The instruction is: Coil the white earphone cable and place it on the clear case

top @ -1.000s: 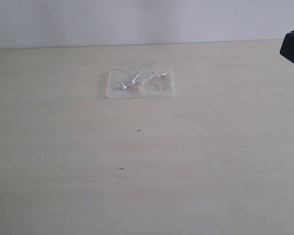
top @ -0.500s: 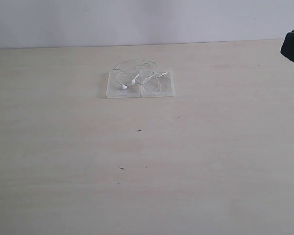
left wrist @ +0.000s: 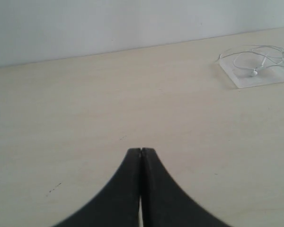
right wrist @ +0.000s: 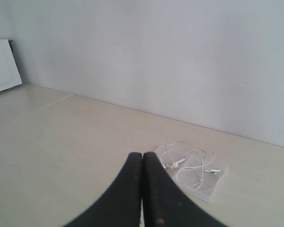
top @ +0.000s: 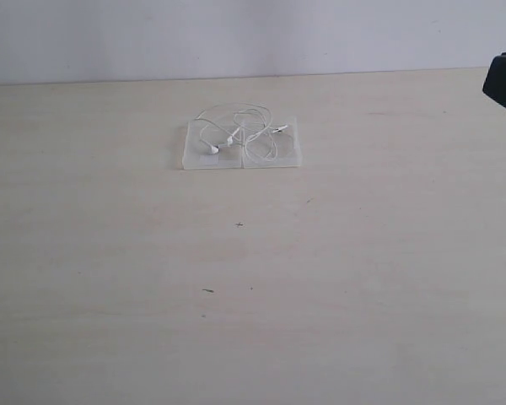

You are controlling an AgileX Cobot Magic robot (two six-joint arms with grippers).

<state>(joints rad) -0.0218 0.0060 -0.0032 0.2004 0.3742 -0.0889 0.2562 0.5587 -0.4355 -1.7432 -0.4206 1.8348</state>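
Observation:
The white earphone cable lies in loose loops on the clear case, which sits flat on the table at the far middle. A loop of it runs a little past the case's far edge. The cable and case also show in the right wrist view, and the cable and case in the left wrist view. My left gripper is shut and empty, far from the case. My right gripper is shut and empty, held well back from the case.
The pale wooden table carries a few small dark specks. A grey wall stands behind it. A black part of the right arm shows at the exterior view's right edge. A white board leans at the far side in the right wrist view.
The black arm part at the right edge has not moved. The cable and case have not moved.

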